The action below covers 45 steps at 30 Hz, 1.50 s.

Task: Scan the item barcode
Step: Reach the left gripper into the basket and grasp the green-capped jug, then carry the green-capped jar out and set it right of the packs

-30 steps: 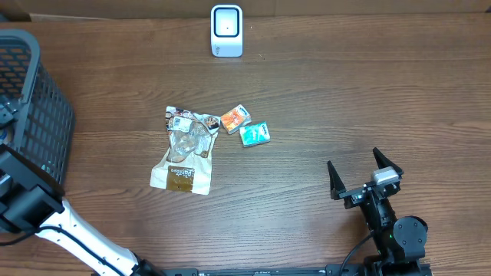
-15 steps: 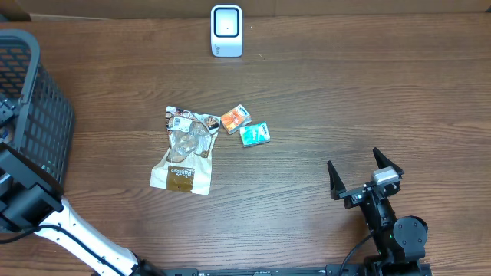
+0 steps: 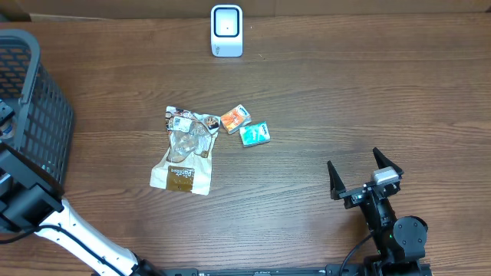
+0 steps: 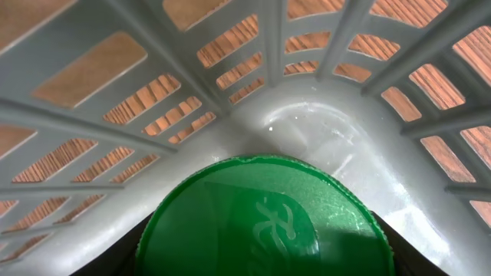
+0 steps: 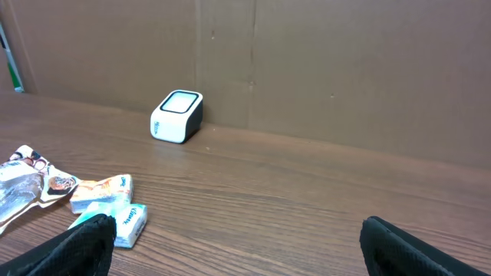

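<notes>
Bright, even light; glare spot on basket [image 4: 307, 126].

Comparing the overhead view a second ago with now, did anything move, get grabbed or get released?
The left gripper closed on a green-topped item in the basket. The right gripper stays parked with its fingers open. The snack bag, orange packet, teal packet, scanner and basket lie where they were.

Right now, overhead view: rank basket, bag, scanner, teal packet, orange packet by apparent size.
1. basket, largest even though the frame cuts it off
2. bag
3. scanner
4. teal packet and orange packet: they look alike, so not ranked
</notes>
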Available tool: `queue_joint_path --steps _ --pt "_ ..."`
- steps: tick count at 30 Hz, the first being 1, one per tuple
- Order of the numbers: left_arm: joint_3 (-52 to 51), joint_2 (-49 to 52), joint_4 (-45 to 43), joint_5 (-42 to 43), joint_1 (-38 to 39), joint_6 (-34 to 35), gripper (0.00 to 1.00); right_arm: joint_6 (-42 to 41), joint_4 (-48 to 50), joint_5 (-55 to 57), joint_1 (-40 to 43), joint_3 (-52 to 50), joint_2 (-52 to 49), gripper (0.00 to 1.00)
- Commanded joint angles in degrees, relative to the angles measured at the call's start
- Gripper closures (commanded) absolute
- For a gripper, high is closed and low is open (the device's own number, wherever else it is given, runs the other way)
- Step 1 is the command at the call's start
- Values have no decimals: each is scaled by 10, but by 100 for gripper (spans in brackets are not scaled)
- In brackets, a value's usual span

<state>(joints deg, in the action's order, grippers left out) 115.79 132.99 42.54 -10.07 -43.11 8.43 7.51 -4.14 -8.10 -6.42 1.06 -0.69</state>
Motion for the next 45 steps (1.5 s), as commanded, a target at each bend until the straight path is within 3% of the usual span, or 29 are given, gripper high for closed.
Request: queue_joint_path --steps 1,8,14,22,28,37,45 --pt "-1 -31 22 12 7 39 60 1 2 5 -3 -6 5 0" --pt "-1 -128 47 12 21 60 67 1 2 5 -3 -6 5 0" --pt "-1 -236 70 15 37 82 67 1 2 5 -3 -6 5 0" --pt "-1 -398 79 128 81 96 73 1 2 5 -3 -6 5 0" --pt "-1 -487 169 187 165 96 71 1 2 5 -3 -6 5 0" --pt "-4 -468 327 187 337 79 71 1 2 5 -3 -6 5 0" --pt "-37 -387 345 185 476 65 72 1 2 5 -3 -6 5 0"
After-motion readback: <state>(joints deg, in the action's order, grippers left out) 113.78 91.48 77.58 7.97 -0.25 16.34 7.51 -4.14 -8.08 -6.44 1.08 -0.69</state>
